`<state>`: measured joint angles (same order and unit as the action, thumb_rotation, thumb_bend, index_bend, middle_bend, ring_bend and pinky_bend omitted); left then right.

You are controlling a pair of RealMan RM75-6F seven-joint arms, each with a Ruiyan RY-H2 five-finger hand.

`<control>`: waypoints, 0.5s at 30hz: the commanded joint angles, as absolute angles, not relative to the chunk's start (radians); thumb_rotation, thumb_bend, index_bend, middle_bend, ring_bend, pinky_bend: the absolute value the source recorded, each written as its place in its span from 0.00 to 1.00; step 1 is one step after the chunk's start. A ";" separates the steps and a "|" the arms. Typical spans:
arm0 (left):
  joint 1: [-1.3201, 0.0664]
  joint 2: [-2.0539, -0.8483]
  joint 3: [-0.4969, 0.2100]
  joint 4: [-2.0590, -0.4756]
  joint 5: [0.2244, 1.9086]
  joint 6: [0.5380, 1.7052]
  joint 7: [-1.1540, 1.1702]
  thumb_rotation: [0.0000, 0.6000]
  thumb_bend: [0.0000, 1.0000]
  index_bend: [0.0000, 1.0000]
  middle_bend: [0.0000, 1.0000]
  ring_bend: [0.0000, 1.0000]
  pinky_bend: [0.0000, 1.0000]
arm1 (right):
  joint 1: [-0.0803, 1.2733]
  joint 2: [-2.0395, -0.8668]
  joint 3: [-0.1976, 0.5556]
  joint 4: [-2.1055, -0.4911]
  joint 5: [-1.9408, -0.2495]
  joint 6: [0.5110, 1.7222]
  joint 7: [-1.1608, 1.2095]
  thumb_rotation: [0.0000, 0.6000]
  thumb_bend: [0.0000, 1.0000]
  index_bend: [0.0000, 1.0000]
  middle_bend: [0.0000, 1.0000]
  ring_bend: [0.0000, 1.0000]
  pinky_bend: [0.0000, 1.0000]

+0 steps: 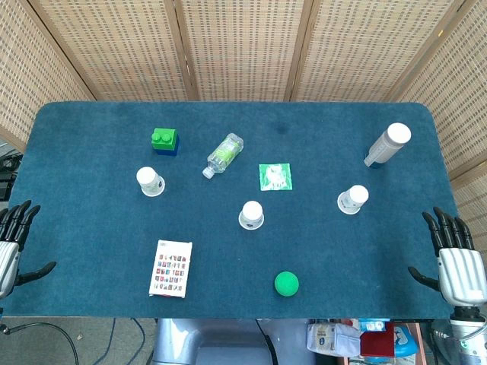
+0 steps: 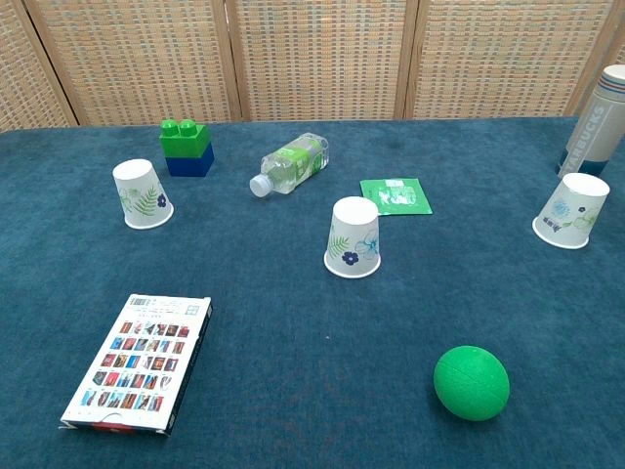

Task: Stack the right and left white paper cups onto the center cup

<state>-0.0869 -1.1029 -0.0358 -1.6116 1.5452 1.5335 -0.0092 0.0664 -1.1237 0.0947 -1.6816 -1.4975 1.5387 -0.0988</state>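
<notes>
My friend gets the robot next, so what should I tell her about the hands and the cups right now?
Left hand: open, holding nothing, at the table's left edge.
Right hand: open, holding nothing, at the right edge.
Left white paper cup, center white paper cup and right white paper cup each stand upside down, apart from one another.
Done: nothing stacked.
Left: put the right and left cups onto the center cup.

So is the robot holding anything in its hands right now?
No, nothing. The left hand and right hand sit at the table edges with fingers apart, away from every cup.
</notes>
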 commanded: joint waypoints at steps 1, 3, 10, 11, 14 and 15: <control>-0.086 -1.106 -0.036 -1.610 1.548 1.535 -0.006 1.00 0.08 0.00 0.00 0.00 0.00 | 0.067 -1.124 0.094 -1.681 -1.498 1.537 -0.099 1.00 0.00 0.01 0.00 0.00 0.00; -0.087 -1.106 -0.034 -1.609 1.549 1.532 -0.007 1.00 0.08 0.00 0.00 0.00 0.00 | 0.068 -1.125 0.094 -1.680 -1.499 1.536 -0.098 1.00 0.00 0.01 0.00 0.00 0.00; -0.094 -1.101 -0.038 -1.610 1.535 1.513 -0.029 1.00 0.08 0.00 0.00 0.00 0.00 | 0.091 -1.150 0.096 -1.646 -1.500 1.503 -0.092 1.00 0.00 0.03 0.00 0.00 0.00; -0.095 -1.101 -0.039 -1.610 1.531 1.510 -0.028 1.00 0.08 0.00 0.00 0.00 0.00 | 0.101 -1.159 0.101 -1.632 -1.505 1.496 -0.084 1.00 0.00 0.04 0.00 0.00 0.00; -0.099 -1.105 -0.042 -1.609 1.521 1.501 -0.019 1.00 0.09 0.00 0.00 0.00 0.00 | 0.158 -1.190 0.123 -1.571 -1.503 1.430 -0.053 1.00 0.00 0.09 0.01 0.00 0.01; -0.098 -1.107 -0.045 -1.608 1.514 1.501 -0.010 1.00 0.09 0.00 0.00 0.00 0.00 | 0.179 -1.198 0.130 -1.551 -1.502 1.403 -0.050 1.00 0.00 0.11 0.03 0.00 0.03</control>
